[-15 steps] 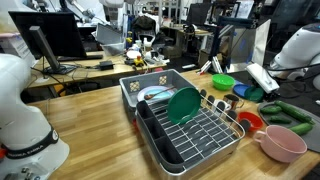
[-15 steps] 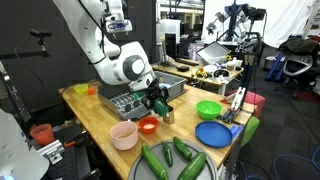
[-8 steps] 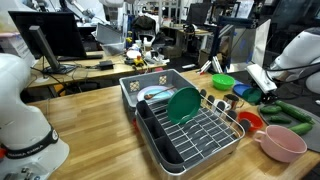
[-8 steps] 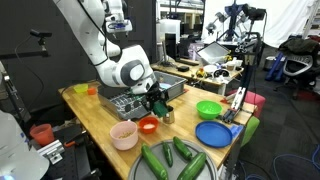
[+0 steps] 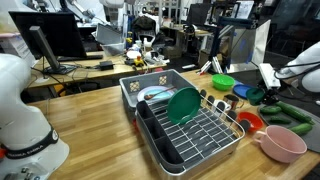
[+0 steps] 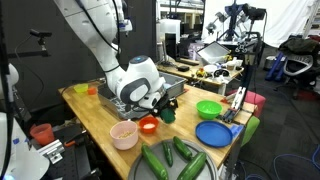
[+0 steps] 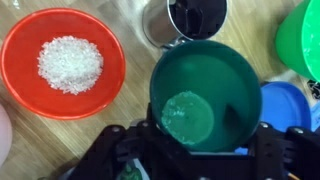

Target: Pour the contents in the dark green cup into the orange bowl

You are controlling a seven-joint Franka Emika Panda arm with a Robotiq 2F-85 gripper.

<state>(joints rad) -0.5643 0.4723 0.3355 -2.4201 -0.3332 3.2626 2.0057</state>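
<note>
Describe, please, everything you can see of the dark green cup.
The dark green cup is round and smooth, plastic by its look, with a thin rim and a paler flat bottom. The wrist view looks straight into its mouth, and it appears empty. The gripper is shut on it and holds it over the wooden table, just beside the orange bowl, which holds white grains. I see nothing else touching the cup.
</note>
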